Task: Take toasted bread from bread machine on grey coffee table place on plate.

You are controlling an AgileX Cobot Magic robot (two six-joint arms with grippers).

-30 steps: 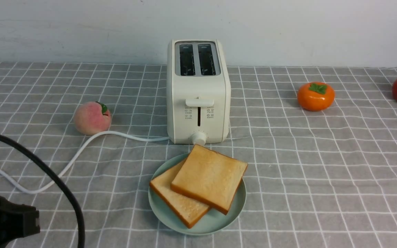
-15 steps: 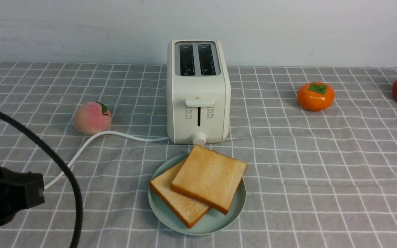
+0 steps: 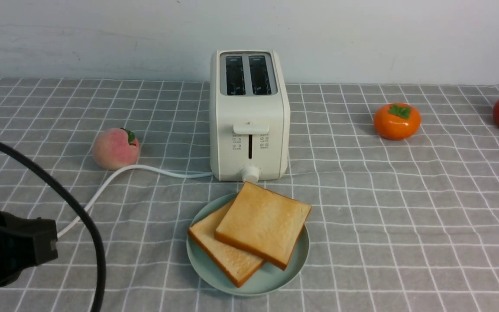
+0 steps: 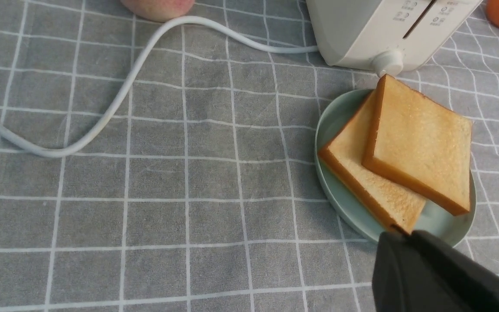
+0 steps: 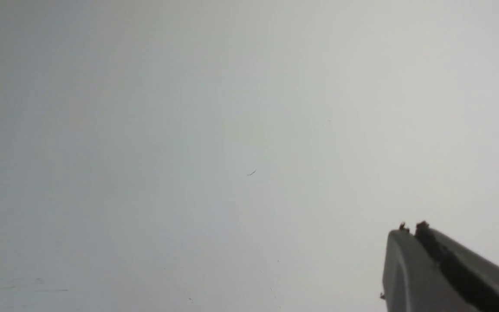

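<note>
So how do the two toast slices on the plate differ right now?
The upper slice lies on top, its whole face showing; the lower slice sits beneath, partly covered. The upper slice overhangs the plate toward the toaster; the lower slice reaches toward the near-left rim. Both are square and golden with darker crusts.

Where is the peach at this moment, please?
In the front view the peach sits on the grey table, left of the toaster, touching the white cord.

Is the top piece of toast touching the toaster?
Cannot tell. In the front view the top slice's far corner meets the toaster's knob, and the left wrist view shows the same overlap, but neither shows contact or a gap plainly.
</note>
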